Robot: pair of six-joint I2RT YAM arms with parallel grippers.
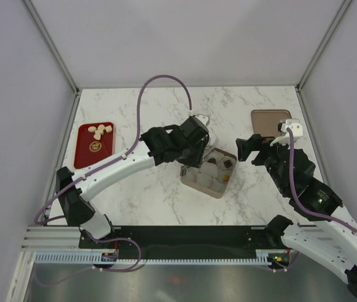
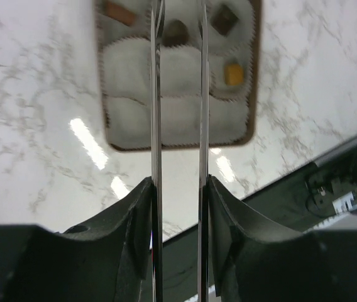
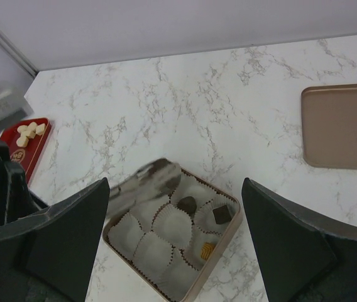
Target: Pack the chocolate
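The square tan box (image 1: 227, 184) sits mid-table, lined with white paper cups (image 3: 154, 253). It holds a dark round chocolate (image 3: 187, 204), a dark square one (image 3: 222, 215), a gold one (image 3: 207, 250) and a brown one (image 2: 119, 12). More pale cream chocolates (image 1: 100, 132) lie on a red tray (image 1: 85, 154) at the left. My left gripper (image 1: 197, 165) hangs over the box's far-left corner. Its long thin metal fingers (image 2: 156, 126) stand a narrow gap apart, with nothing seen between them. They look blurred in the right wrist view. My right gripper (image 1: 249, 149) is wide open and empty, to the right of the box.
The tan box lid (image 1: 271, 119) lies flat at the back right, also in the right wrist view (image 3: 342, 126). Grey walls enclose the marble table on three sides. A black rail (image 1: 185, 242) runs along the near edge.
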